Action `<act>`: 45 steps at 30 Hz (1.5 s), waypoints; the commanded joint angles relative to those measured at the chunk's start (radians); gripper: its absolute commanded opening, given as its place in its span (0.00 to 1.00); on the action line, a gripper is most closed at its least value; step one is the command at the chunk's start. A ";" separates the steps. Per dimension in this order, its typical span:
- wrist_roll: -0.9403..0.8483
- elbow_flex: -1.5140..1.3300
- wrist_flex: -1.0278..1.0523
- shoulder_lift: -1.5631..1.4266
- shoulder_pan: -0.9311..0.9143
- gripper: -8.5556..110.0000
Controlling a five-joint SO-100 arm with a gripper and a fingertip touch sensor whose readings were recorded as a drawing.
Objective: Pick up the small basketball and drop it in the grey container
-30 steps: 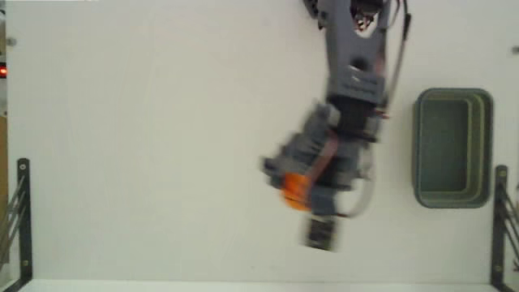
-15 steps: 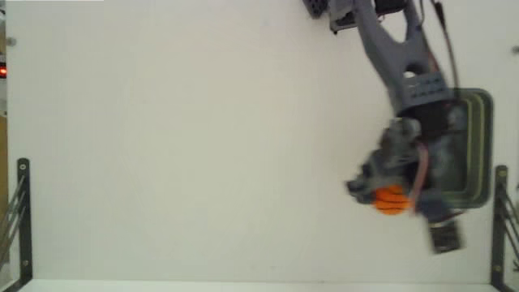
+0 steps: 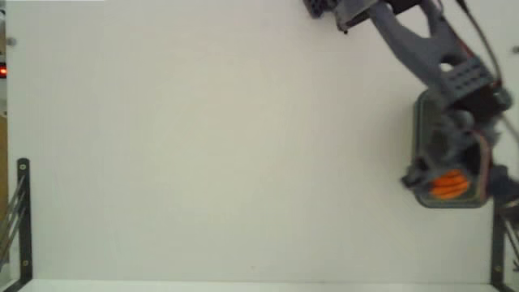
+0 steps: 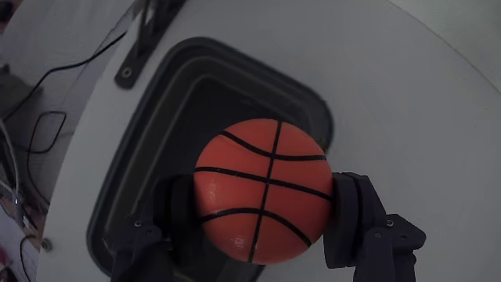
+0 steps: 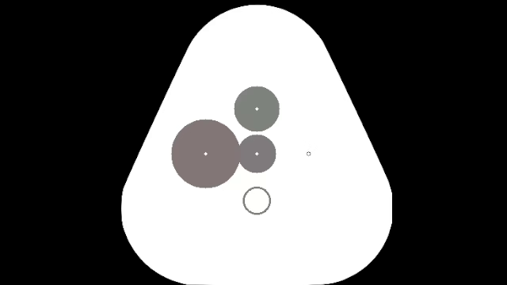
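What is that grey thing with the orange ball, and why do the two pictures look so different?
That grey thing is a robot arm that stands on a white table. At its end is a gripper, like a hand with only two fingers. The fixed view comes from a camera that looks down on the whole table. The wrist view comes from a little camera that rides on the arm, so everything looks big and close. The gripper is squeezing a small basketball between its two fingers, orange with black lines. Right under the ball is the grey container, a deep bin with a thick rim. The ball is over the bin's hollow, not yet dropped in.
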State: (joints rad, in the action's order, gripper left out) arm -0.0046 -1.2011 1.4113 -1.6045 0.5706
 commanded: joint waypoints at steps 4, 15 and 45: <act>0.005 0.049 0.014 -0.022 0.071 0.79; 0.005 0.051 0.015 -0.020 0.082 0.79; 0.005 0.051 0.015 -0.020 0.082 1.00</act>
State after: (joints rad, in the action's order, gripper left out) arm -0.0046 -1.1827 1.4113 -1.6045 0.6305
